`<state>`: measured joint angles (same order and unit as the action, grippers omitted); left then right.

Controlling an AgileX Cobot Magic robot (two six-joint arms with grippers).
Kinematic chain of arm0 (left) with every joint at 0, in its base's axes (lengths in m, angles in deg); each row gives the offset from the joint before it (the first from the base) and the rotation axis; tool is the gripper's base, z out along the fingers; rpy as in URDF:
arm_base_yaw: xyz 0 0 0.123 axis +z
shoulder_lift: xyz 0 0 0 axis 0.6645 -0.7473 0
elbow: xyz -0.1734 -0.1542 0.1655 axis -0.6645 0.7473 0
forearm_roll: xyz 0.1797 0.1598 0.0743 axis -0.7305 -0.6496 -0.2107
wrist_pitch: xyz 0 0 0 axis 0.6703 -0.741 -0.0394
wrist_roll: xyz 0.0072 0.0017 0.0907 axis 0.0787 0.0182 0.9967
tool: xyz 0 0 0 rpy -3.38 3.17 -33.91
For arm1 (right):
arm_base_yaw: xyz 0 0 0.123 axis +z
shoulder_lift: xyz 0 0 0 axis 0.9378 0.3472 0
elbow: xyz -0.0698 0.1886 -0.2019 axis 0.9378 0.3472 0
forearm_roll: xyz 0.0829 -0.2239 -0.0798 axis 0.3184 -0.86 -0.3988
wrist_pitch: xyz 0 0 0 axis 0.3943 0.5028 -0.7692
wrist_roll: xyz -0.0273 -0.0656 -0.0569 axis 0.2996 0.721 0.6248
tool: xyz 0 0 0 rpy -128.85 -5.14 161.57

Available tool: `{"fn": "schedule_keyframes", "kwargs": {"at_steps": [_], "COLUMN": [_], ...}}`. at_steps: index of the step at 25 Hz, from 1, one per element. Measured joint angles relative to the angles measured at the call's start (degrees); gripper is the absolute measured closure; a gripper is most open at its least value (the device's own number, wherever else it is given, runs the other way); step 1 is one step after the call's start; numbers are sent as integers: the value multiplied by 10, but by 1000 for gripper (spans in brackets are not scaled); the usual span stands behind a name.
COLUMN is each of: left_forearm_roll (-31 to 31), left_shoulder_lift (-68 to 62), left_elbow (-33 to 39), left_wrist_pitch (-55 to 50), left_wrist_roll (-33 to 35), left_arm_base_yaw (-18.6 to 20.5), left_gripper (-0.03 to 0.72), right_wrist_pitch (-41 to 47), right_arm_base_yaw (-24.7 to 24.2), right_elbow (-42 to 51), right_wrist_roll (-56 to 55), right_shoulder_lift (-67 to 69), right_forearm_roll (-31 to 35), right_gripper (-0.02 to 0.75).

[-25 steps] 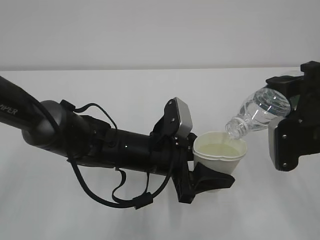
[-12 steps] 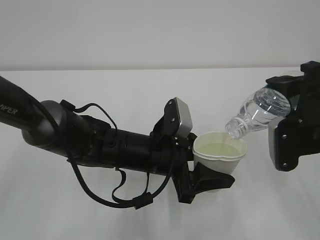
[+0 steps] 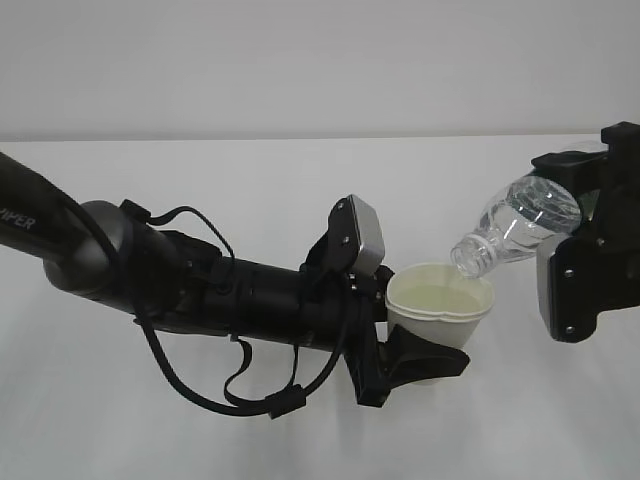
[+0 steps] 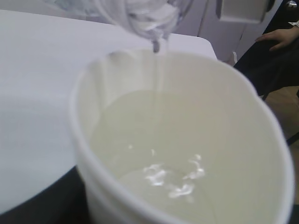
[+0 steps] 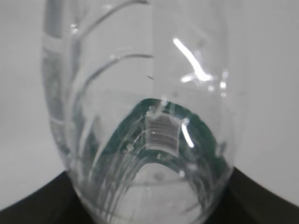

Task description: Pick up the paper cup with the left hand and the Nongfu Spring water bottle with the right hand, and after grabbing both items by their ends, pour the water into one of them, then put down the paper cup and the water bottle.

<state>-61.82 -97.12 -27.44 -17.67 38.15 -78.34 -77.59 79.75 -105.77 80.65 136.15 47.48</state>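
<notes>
Table surface, white and matte, is seen across the exterior view below a pale wall. The left hand is extended from the left edge of the table toward its middle, with looped cables hung beneath the arm and a grey plate mounted at the wrist. Its black jaws are closed partway around the lower body of the paper cup, which is held upright and clear of the table, roughly at the table's middle. The cup's rim is slightly pinched out of round. In the left wrist view the paper cup is shown partly filled with water, and a thin stream is seen falling into it from the bottle mouth directly above.

The Nongfu Spring water bottle is held tilted, neck down and leftward, with its mouth just over the cup's right rim. Its base end is gripped by the right hand near the right edge of the table, the jaws set partway open around the bottle.
</notes>
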Motion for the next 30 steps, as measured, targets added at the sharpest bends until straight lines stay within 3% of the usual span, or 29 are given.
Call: {"fn": "schedule_keyframes", "kwargs": {"at_steps": [24,30], "left_forearm_roll": [0,0], "left_shoulder_lift": [0,0], "left_elbow": [0,0], "left_wrist_pitch": [0,0], "left_wrist_roll": [0,0], "left_arm_base_yaw": [0,0], "left_gripper": [238,238], "right_wrist_pitch": [0,0], "right_arm_base_yaw": [0,0], "right_elbow": [0,0], "right_wrist_roll": [9,-34], "right_shoulder_lift": [0,0], "right_forearm_roll": [0,0], "right_gripper": [291,292]}}
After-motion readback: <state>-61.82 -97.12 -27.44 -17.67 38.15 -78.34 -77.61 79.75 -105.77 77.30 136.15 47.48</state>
